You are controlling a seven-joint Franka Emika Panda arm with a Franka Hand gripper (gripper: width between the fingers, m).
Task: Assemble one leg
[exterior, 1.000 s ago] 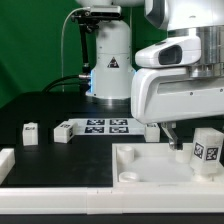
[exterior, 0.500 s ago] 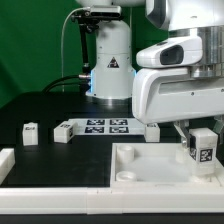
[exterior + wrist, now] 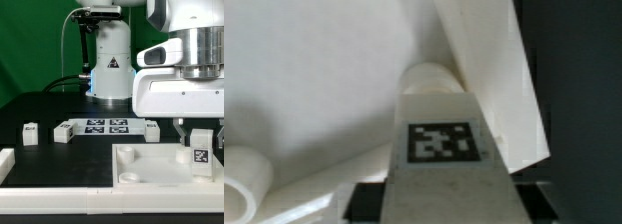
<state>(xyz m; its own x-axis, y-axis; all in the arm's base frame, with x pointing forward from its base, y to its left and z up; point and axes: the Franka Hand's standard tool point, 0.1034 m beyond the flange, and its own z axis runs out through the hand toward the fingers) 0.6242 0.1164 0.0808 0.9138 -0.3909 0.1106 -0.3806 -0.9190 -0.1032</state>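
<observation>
My gripper is shut on the leg, a white stubby post with a black-and-white marker on its face. I hold it upright at the exterior view's right, its lower end at the near right corner of the large white tabletop. In the wrist view the leg runs out from between my dark fingers, with my gripper closed on its sides, and its rounded tip lies over the tabletop near the raised rim. Whether the tip touches the tabletop cannot be told.
Three more small white legs lie on the black table beside the marker board. A white piece sits at the exterior view's left edge. The robot base stands behind. A round boss shows on the tabletop.
My gripper has closed on the leg over the tabletop's corner. The loose legs have not moved.
</observation>
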